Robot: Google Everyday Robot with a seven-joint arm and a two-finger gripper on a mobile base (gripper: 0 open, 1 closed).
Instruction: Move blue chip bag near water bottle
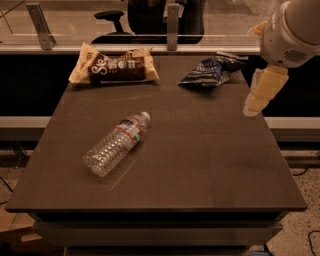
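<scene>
Camera view: the dark square table (210,170) seen from its near edge, with 12 o'clock at the far edge.
Gripper (252,106): cream-coloured, hanging tilted over the table's right rim at about 2 o'clock; how far open it is I cannot tell, and it touches none of the items.
Arm (292,30): a white rounded joint directly above the gripper, at the upper right.
Blue chip bag (210,72): crumpled, lying flat at about 1 o'clock near the far edge, beside the gripper but apart from it.
Water bottle (116,144): on its side left of centre, about 9 o'clock, white cap pointing toward 1 o'clock, well apart from the blue chip bag.
Brown-and-cream snack bag (115,67): flat at 11 o'clock, along the far edge.
Office chair (150,15): behind the table, past 12 o'clock.
</scene>
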